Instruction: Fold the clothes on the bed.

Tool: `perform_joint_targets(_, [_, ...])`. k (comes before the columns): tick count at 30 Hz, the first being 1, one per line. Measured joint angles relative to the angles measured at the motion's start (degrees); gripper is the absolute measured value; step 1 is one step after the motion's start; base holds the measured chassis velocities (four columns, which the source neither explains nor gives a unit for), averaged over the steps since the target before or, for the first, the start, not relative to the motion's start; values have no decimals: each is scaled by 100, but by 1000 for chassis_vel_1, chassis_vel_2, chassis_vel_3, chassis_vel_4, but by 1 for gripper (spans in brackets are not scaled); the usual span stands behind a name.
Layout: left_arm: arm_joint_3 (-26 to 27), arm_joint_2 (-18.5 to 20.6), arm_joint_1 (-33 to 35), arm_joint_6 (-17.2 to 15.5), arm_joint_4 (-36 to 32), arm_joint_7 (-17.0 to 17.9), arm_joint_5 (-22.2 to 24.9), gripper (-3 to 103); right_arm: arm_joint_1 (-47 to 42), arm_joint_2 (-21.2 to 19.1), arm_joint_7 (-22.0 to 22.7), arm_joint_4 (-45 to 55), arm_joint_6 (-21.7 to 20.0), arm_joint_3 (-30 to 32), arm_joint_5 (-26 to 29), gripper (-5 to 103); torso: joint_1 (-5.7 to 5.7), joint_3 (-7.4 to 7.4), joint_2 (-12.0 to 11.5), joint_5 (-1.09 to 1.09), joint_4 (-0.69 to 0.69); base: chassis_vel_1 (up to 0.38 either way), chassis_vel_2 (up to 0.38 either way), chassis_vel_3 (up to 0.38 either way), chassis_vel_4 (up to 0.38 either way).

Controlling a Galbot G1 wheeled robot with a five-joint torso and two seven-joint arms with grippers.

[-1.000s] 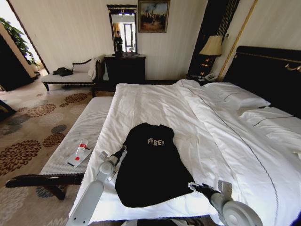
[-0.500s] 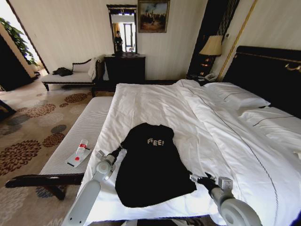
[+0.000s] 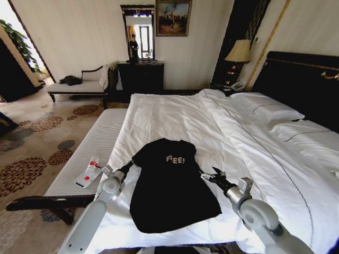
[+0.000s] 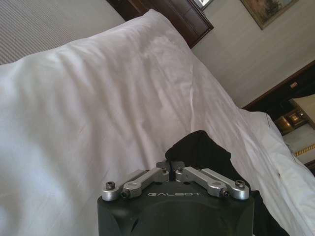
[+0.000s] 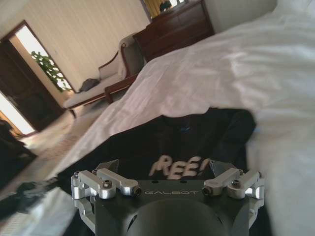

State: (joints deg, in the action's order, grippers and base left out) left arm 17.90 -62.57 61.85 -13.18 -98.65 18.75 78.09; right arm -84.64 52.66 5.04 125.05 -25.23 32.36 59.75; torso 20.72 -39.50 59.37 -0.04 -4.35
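The clothes are one black T-shirt (image 3: 172,188) with white "FREE" lettering, lying flat near the foot of the bed (image 3: 175,116) on its white duvet. My left gripper (image 3: 127,165) is at the shirt's left sleeve and shut on it. In the left wrist view that gripper (image 4: 171,168) has its jaws together, with the black sleeve (image 4: 199,147) bunched at their tips. My right gripper (image 3: 207,175) stands open at the shirt's right edge, level with the chest. From the right wrist its fingers (image 5: 110,166) are spread wide, and the lettering (image 5: 177,167) lies just ahead.
A narrow striped bench (image 3: 100,140) runs along the bed's left side, carrying a small bottle (image 3: 92,166) and a card. Pillows (image 3: 265,108) and the dark headboard (image 3: 296,79) are at the far right. A dresser (image 3: 141,77) and chaise (image 3: 79,87) stand against the back wall.
My left gripper has moved slightly up and to the left, and has shut on the sleeve. My right gripper has moved up from the hem corner to the shirt's right side.
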Motion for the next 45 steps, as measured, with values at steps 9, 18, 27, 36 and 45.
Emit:
perform_joint_targets(9, [-75,145,-9,-6,-20,0,-30,0,998,173,603,-810,-783,-589,2425,100,0,0,0,0,1,0,0,0,0])
perform_joint_targets(18, [-110,236,-12,-12,-73,0,-10,0,1705,414,618,-1701,-795,-949,2506,100,0,0,1,1,2,0,0,0,0])
perform_joint_targets(27, [-99,302,70,-23,-157,-34,-10,0,2096,368,568,-2197,-787,-1226,2312,100,0,0,1,1,1,0,0,0,0])
perform_joint_targets(36, [-111,291,74,-36,-110,-87,-64,0,2159,533,393,-2611,-699,-1231,1900,100,0,0,0,1,2,0,0,0,0])
perform_joint_targets(45, [-124,288,54,-39,-102,-87,-67,0,2249,585,354,-2875,-685,-1224,1863,100,0,0,1,1,2,0,0,0,0])
